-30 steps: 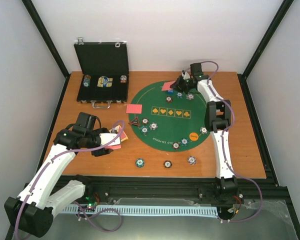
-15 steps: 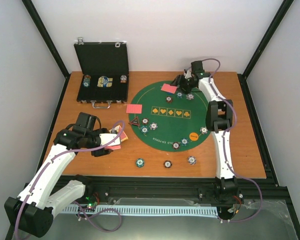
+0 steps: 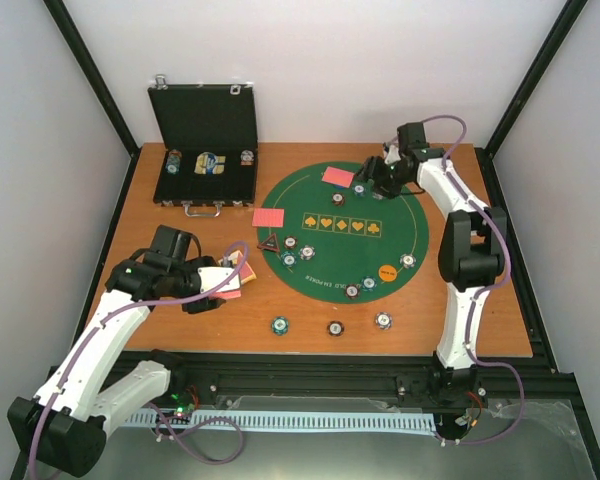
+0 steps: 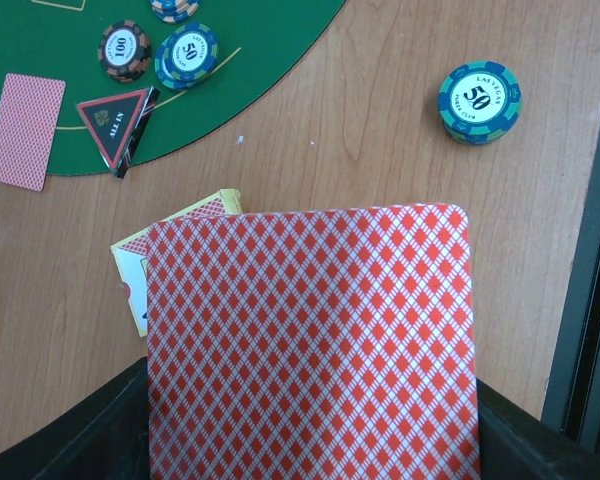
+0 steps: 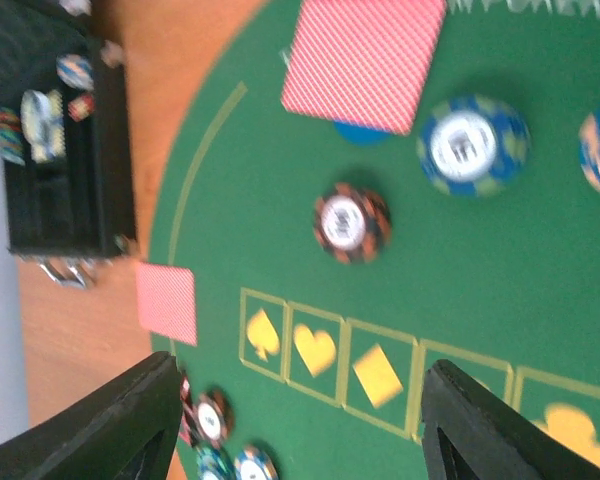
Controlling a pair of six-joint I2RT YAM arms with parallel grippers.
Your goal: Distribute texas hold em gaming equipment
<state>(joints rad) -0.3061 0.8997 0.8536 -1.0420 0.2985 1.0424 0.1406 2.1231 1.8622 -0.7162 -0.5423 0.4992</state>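
My left gripper (image 3: pixel 218 280) is shut on a stack of red-backed cards (image 4: pixel 310 340), held over the wood left of the green mat (image 3: pixel 310 280). My right gripper (image 3: pixel 377 178) hangs open and empty over the mat's far side (image 5: pixel 300 420). A red-backed card (image 3: pixel 337 177) lies left of it (image 5: pixel 365 62), partly over a blue disc (image 5: pixel 358 132). Another card (image 3: pixel 268 216) lies at the mat's left edge, with the triangle marker (image 4: pixel 117 122) just nearer. A brown chip (image 5: pixel 352 222) and a blue chip (image 5: pixel 472 145) sit by the far card. An orange disc (image 3: pixel 387 270) lies near right.
The black case (image 3: pixel 205 160) stands open at the back left with chips inside. Three chips (image 3: pixel 278 325) (image 3: pixel 335 327) (image 3: pixel 382 320) sit on the wood near the front edge. A yellow card box (image 4: pixel 130 265) lies under the held cards. More chips ring the mat's near edge (image 3: pixel 352 290).
My right gripper has opened, left a red-backed card on the mat's far side, and drawn back to the right. The left arm has not moved.
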